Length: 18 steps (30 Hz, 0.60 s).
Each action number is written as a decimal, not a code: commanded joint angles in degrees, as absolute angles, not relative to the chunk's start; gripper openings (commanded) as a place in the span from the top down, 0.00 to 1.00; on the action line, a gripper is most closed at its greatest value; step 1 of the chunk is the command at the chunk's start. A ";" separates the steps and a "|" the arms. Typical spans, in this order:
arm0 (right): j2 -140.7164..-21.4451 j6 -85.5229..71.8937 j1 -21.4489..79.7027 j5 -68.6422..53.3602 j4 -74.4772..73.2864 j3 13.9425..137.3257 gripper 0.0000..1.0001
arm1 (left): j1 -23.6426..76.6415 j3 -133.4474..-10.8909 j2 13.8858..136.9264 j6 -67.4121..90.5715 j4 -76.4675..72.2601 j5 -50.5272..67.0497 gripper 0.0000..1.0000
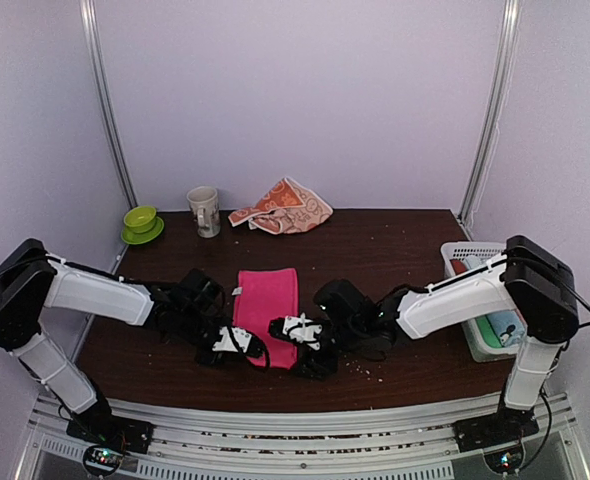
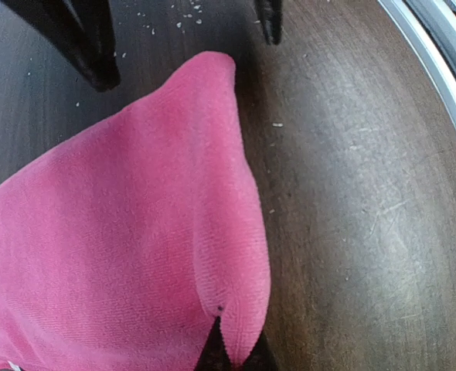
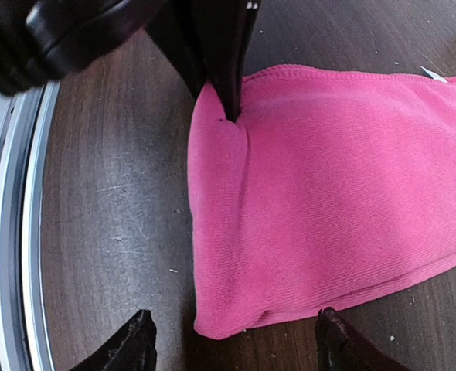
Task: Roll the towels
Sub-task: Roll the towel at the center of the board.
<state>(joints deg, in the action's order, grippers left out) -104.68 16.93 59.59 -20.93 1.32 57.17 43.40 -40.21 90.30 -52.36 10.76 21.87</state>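
Observation:
The hot pink towel (image 1: 266, 300) lies flat, lengthwise, in the middle of the table. My left gripper (image 2: 236, 354) is shut on its near left corner, and the cloth (image 2: 135, 247) bulges up from the pinch. The right wrist view shows that dark left finger (image 3: 224, 69) pressed into the corner. My right gripper (image 3: 232, 340) is open, its fingertips (image 3: 131, 344) straddling the pink towel's (image 3: 328, 193) near right corner without touching it. From above, the left gripper (image 1: 258, 352) and right gripper (image 1: 293, 345) meet at the towel's near edge. The orange printed towel (image 1: 285, 213) lies crumpled at the back.
A cup (image 1: 205, 211) and a green bowl on a saucer (image 1: 141, 222) stand at the back left. A white basket (image 1: 472, 258) with rolled cloths sits at the right edge. Crumbs dot the dark table (image 1: 395, 250). The metal front rail (image 3: 11, 232) runs close by.

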 commanded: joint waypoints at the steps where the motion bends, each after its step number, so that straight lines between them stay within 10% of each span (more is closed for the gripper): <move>1: -103.64 19.41 61.48 -17.50 11.30 53.40 0.28 | 41.26 -42.35 92.65 -49.71 16.29 27.89 1.00; 18: -108.07 24.31 65.51 -5.53 21.51 51.01 0.36 | 34.12 -47.48 99.53 -51.33 25.01 38.63 1.00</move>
<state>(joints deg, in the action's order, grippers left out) -106.08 21.98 64.47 -9.54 19.84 49.98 35.20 -47.18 97.91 -50.59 20.32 36.93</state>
